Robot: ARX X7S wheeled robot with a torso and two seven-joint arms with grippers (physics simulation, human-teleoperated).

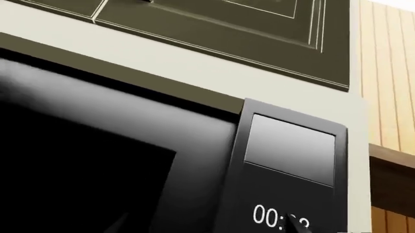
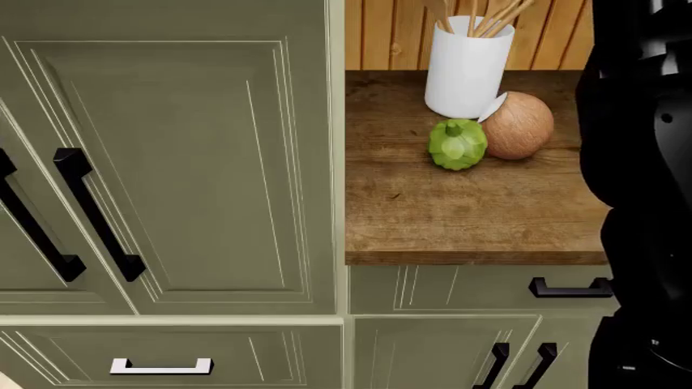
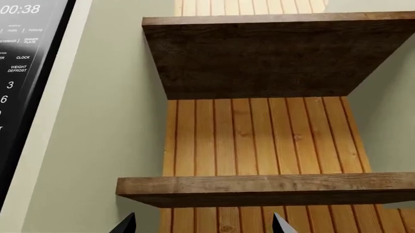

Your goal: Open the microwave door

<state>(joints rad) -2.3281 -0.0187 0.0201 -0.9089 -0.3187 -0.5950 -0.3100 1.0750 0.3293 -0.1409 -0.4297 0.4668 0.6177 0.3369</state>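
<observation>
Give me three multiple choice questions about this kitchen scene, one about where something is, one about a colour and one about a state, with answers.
1. Where does the green squash sit?
A. on the wooden counter, beside the white utensil holder
B. inside a drawer
C. on top of the microwave

2. What colour is the microwave's control panel?
A. white
B. black
C. red

3. How does the microwave door stand?
A. removed
B. wide open
C. shut

Answers: 1 A, the head view shows it on the counter next to the holder and a brown round object. 2 B, the panel is black with a pale clock readout. 3 C, the left wrist view shows the door flush with the panel.
</observation>
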